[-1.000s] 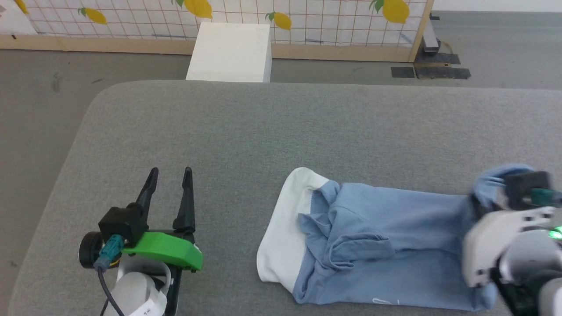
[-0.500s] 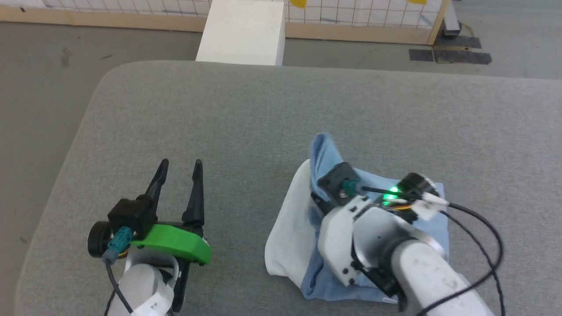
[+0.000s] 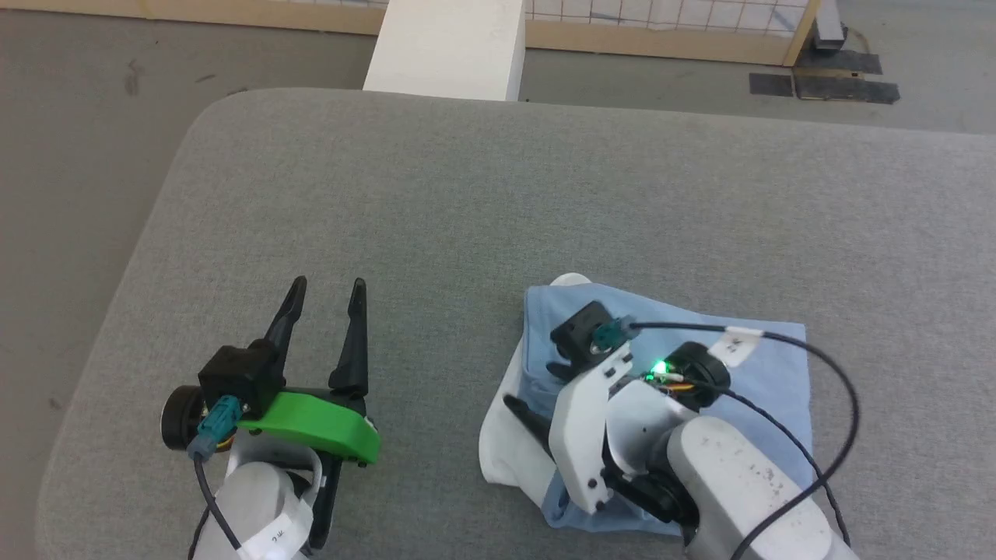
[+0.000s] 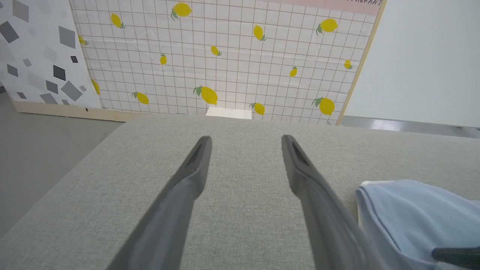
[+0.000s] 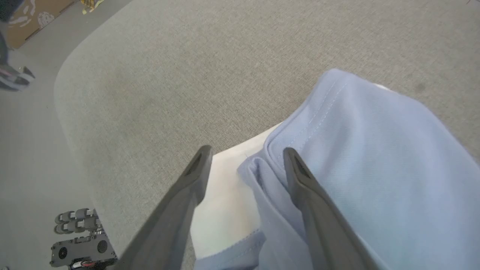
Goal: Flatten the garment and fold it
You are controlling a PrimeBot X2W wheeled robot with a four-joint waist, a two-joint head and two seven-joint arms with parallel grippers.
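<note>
Right claw (image 3: pixel 537 387) spread wide, empty, tips over white collar (image 3: pixel 498 459) edge of doubled-over light blue shirt (image 3: pixel 766 373) on grey cushion (image 3: pixel 467 194); shirt at 3 o'clock of open, empty left claw (image 3: pixel 328 286), right arm nearer, near-square, no clear long axis.

Soft matt cloth garment (image 3: pixel 770 373) (fine weave).

The shirt (image 3: pixel 766 373) is light blue and white, the table (image 3: pixel 467 194) grey, and the screen (image 4: pixel 225 56) shows yellow lemons on a white grid.
</note>
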